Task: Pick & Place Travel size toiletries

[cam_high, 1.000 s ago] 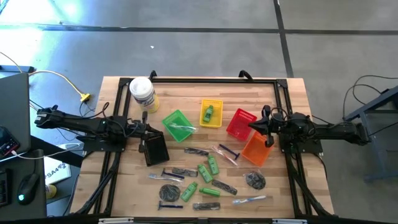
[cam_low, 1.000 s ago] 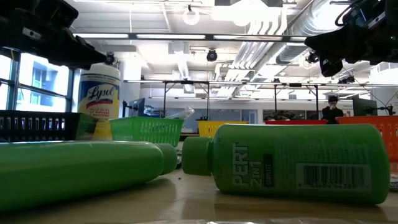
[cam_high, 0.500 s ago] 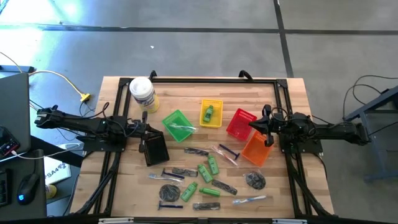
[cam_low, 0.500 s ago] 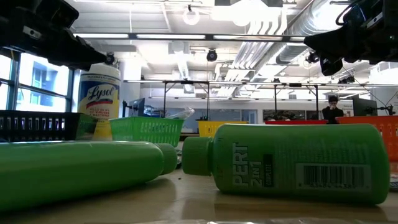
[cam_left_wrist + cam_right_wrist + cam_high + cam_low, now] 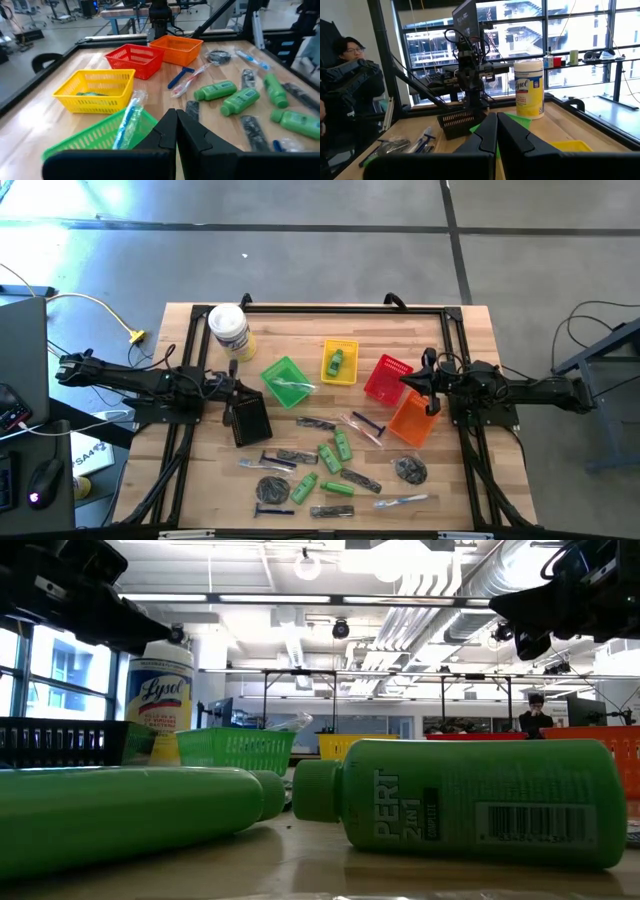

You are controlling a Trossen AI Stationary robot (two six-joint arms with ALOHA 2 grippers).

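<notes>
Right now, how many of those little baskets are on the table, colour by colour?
Green basket: 1
Yellow basket: 1
Red basket: 1
Orange basket: 1
Black basket: 1
Total: 5

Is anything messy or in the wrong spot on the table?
Mostly yes: many toiletries lie scattered loose across the table's near half. Only the yellow basket holds a green bottle and the green basket a clear-wrapped piece. Nothing looks spilled or broken.

Bright green bottles (image 5: pixel 331 452) beside yellow (image 5: pixel 340 362), red (image 5: pixel 387 378), orange (image 5: pixel 409 421) and green (image 5: pixel 284 382) baskets.
</notes>
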